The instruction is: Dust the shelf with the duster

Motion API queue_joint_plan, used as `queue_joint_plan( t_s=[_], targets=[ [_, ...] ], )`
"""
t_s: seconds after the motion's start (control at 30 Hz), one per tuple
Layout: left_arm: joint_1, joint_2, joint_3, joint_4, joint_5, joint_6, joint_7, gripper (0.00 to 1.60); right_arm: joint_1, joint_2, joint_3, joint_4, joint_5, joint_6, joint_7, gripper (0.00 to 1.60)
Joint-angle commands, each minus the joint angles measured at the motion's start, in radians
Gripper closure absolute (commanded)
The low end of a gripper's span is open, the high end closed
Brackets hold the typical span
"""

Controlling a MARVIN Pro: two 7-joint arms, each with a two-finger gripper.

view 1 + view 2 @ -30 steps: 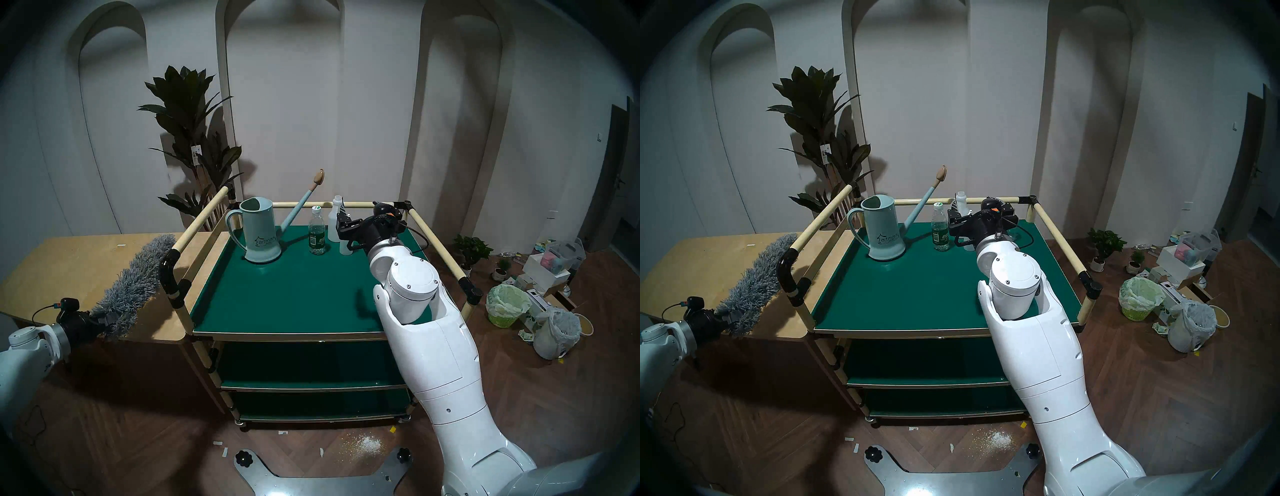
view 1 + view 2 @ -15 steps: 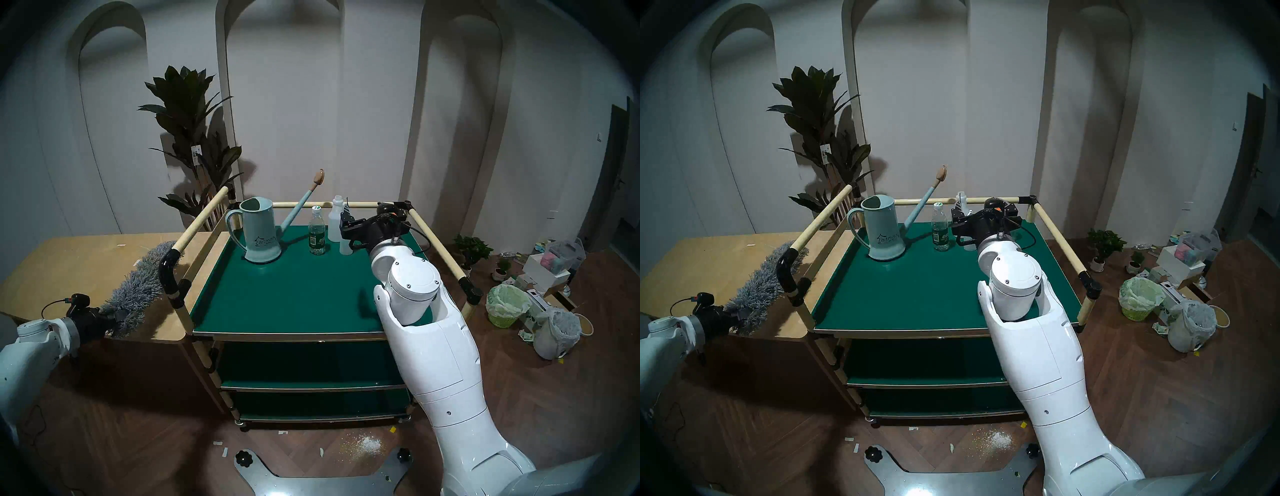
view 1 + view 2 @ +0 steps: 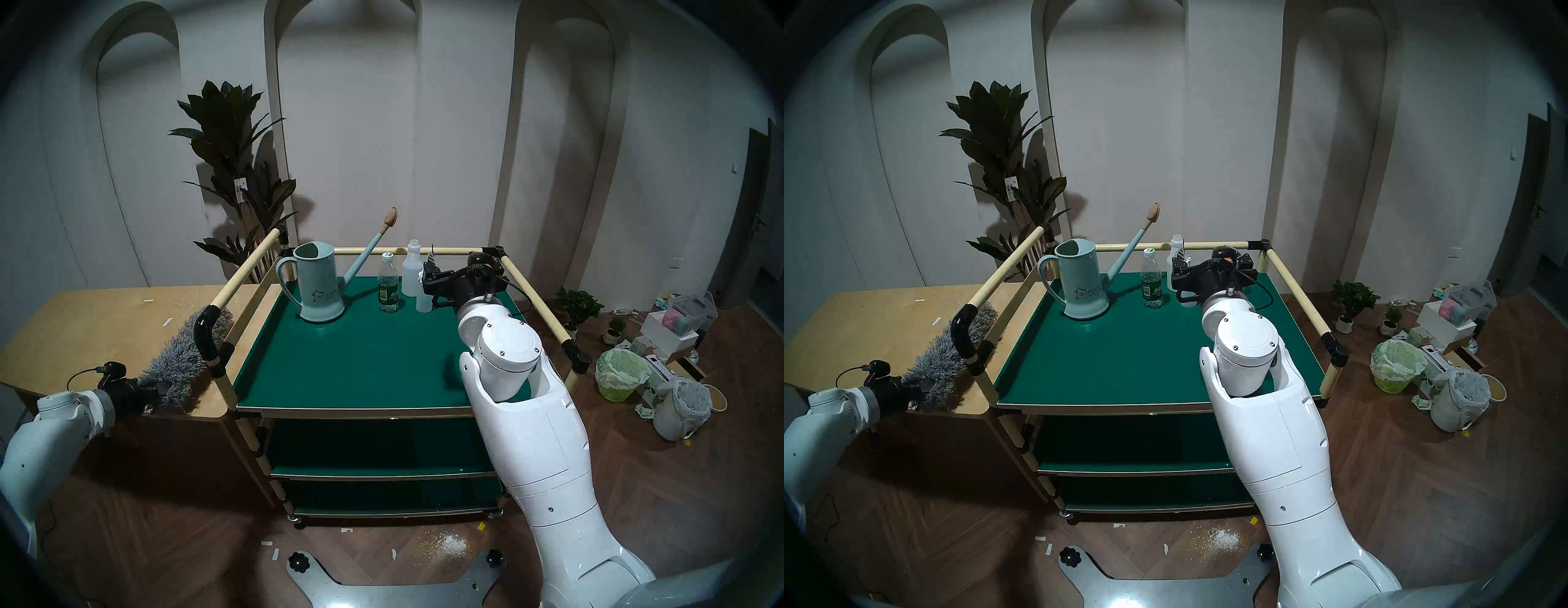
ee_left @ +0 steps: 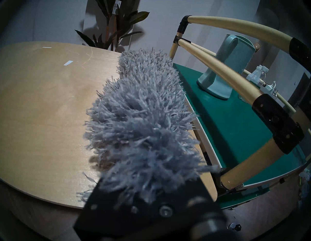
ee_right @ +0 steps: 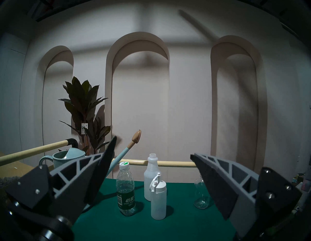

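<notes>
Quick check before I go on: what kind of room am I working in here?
Probably a home-style room staged as a test space. Arched niches line the pale wall, the floor is herringbone wood, and a tall potted plant stands behind a three-tier cart. Bins and boxes clutter the floor.

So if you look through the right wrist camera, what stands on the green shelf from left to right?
Pale teal watering can → clear water bottle with a green label → white squeeze bottle with a looped cap → small clear glass bottle, partly behind a finger of the right gripper, all on the dark-green shelf.
</notes>
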Motion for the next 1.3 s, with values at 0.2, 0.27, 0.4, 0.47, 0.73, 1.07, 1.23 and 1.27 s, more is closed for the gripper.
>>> queue_joint_plan(
  t_s=[0.2,0.27,0.4,0.47,0.73,1.07,1.23,1.27],
  targets=[
    [-0.112,-0.020,0.016,0.040,0.031,-0.014,-0.061,1.60,0.004,-0.006,0.030,0.030,0.040,-0.039,0.004,0.00],
    [-0.119,-0.021,0.028,0.044,0.046,-0.006,-0.061,1.60,0.004,-0.006,0.030,0.032,0.041,-0.041,0.003,0.00],
    [-0.132,-0.022,0.048,0.051,0.065,0.012,-0.068,1.60,0.003,-0.005,0.031,0.033,0.043,-0.043,0.003,0.00],
    [-0.133,-0.027,0.054,0.053,0.072,0.010,-0.066,1.60,0.003,-0.005,0.031,0.033,0.044,-0.045,0.004,0.00],
    [-0.138,-0.034,0.059,0.058,0.079,0.015,-0.057,1.60,0.002,-0.003,0.033,0.034,0.045,-0.048,0.005,0.00],
    [-0.146,-0.042,0.064,0.058,0.098,0.034,-0.044,0.80,0.000,-0.001,0.039,0.023,0.044,-0.044,0.005,0.00],
    [-0.135,-0.043,0.059,0.044,0.100,0.030,-0.034,0.00,0.000,0.000,0.042,0.020,0.042,-0.041,0.009,0.00],
    [-0.128,-0.041,0.051,0.039,0.092,0.026,-0.039,0.00,0.000,0.000,0.042,0.020,0.042,-0.040,0.010,0.00]
  ],
)
